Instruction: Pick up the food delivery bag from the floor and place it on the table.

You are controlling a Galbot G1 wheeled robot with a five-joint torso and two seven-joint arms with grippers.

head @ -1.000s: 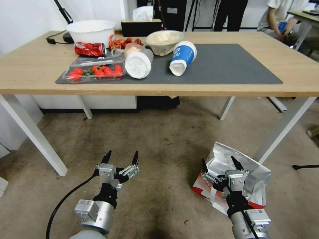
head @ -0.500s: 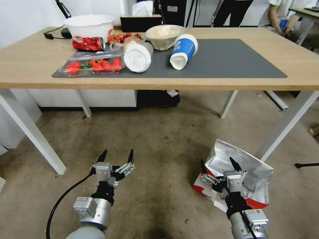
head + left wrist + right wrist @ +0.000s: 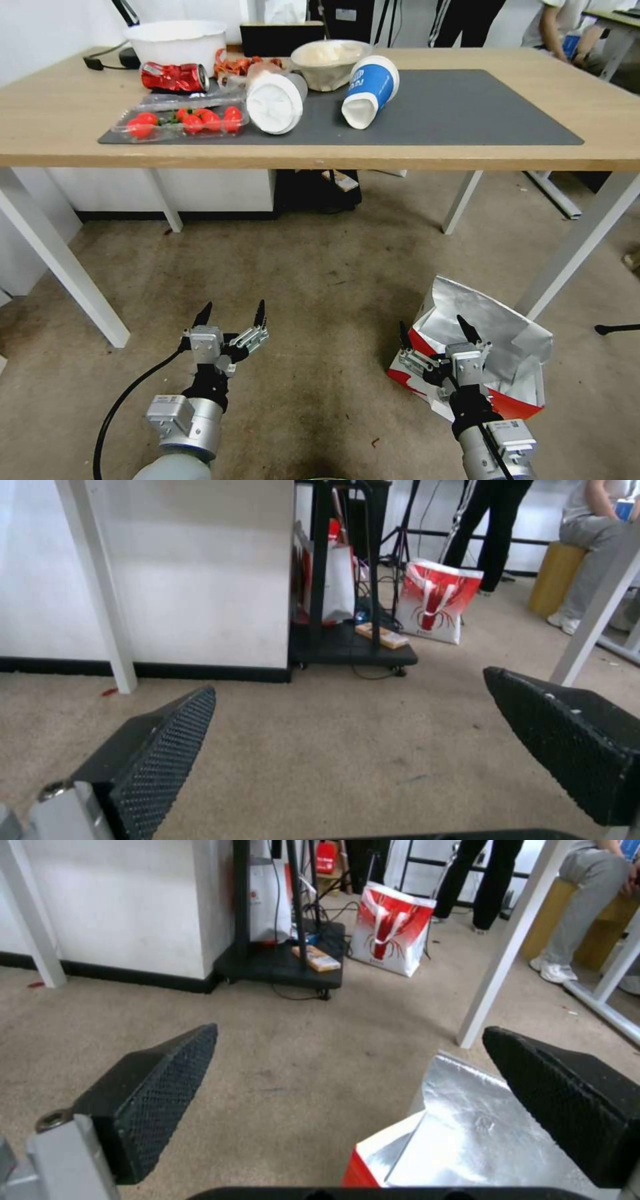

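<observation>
Your right gripper (image 3: 435, 327) hangs low over the near edge of the food delivery bag (image 3: 497, 340), fingers pointing forward toward the table (image 3: 60, 127), jaws spread wide and holding nothing. From the right wrist view, the bag's foil-lined mouth (image 3: 460, 1125) sits under and between the two black fingertips (image 3: 167, 1080), nearer the one by the white table leg; whether either pad touches the paper, you cannot tell.

The bag rests on the floor (image 3: 320, 267), crumpled and gaping open, just beside the table's white leg (image 3: 573, 250), red print along its lower side.

Your left gripper (image 3: 231, 313) is held out at similar height, well apart from the bag, above bare floor, wrist level, jaws released and wide. The left wrist view shows only carpet between its fingers (image 3: 160, 750).
</observation>
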